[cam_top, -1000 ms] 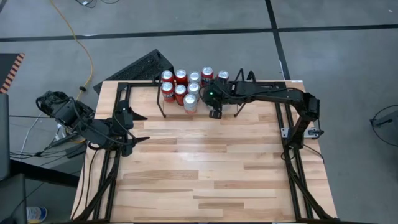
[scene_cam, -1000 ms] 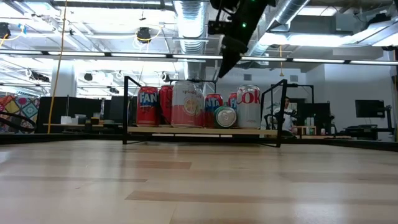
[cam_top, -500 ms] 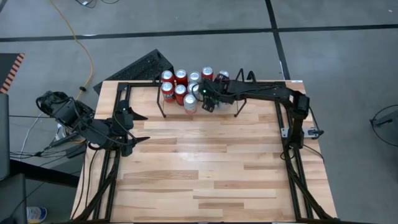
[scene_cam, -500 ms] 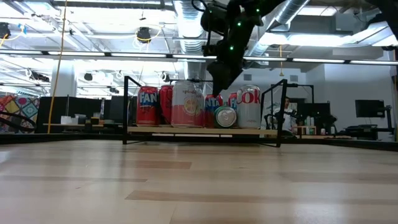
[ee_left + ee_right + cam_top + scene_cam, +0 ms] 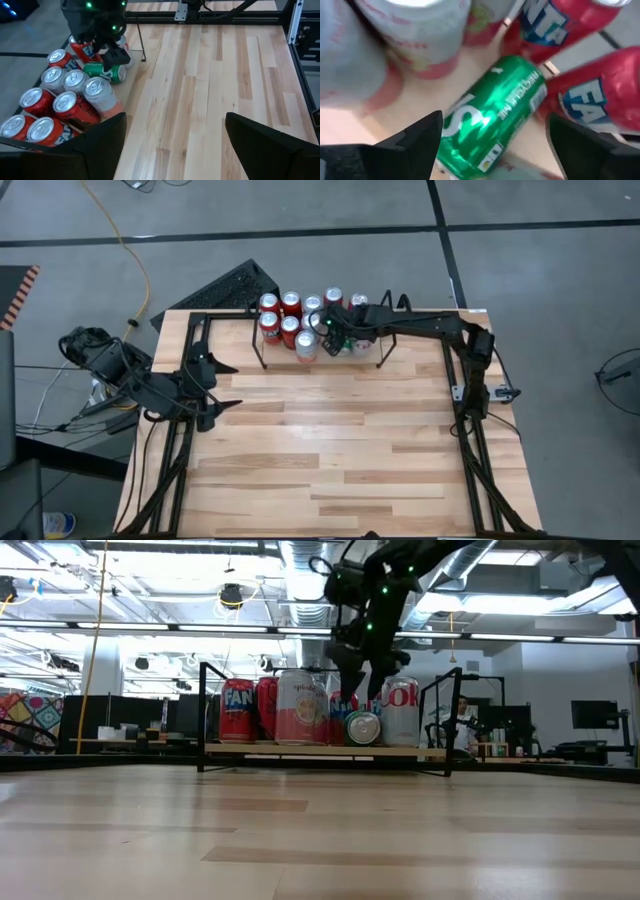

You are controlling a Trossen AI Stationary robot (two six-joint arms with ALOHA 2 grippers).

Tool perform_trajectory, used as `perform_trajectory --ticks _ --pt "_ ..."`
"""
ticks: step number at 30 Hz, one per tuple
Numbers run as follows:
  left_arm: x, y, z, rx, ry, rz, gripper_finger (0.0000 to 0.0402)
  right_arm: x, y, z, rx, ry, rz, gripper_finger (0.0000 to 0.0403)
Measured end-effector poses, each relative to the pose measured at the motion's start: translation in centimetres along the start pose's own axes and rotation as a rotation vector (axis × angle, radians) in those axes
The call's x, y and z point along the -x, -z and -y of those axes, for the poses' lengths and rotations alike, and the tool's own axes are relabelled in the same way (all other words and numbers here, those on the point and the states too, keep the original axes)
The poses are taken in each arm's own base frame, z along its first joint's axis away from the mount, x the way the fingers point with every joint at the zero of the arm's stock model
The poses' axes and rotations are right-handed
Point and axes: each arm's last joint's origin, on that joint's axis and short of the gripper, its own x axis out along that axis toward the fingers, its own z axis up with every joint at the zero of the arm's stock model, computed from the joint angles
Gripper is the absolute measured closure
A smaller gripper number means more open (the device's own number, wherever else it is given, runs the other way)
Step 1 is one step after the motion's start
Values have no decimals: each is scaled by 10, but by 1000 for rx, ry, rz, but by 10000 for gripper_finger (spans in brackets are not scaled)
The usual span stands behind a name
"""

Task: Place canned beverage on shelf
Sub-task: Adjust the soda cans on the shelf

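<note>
The shelf (image 5: 438, 710), a low black rod rack on a wooden board, stands at the table's far edge. Several red and pale cans (image 5: 290, 318) stand upright on it. A green can (image 5: 495, 110) lies on its side at the shelf's front (image 5: 362, 727), also seen in the left wrist view (image 5: 105, 71). My right gripper (image 5: 494, 120) hangs open just above the green can (image 5: 366, 680), slanting down, one finger on either side of it without touching. My left gripper (image 5: 228, 385) waits open at the table's left side.
The upright cans (image 5: 65, 100) crowd close behind and to the left of the green can. Black rails (image 5: 462, 410) run along the table's left and right sides. Bare wooden table top (image 5: 330, 440) lies on the near side of the shelf.
My right gripper has moved down and toward the far left, from in front of the shelf to over the lying green can. It has rolled about its own axis and has opened. The green can has stayed where it lay.
</note>
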Motion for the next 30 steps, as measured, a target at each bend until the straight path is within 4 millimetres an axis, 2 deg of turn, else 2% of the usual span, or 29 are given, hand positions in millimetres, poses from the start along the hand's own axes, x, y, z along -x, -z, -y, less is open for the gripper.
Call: perform_trajectory --ticks 7,15,19,30 --pt "-7 0 7 -16 0 -22 77 -22 7 -6 -29 20 -65 60" --pt "-10 0 10 -27 0 -30 77 -22 13 -5 -27 35 -127 60" --pt "-10 0 9 -35 -6 -27 77 -23 14 -6 -24 -18 -146 63" --pt "-10 0 10 -25 0 -29 77 -39 24 -6 -12 -26 -246 76"
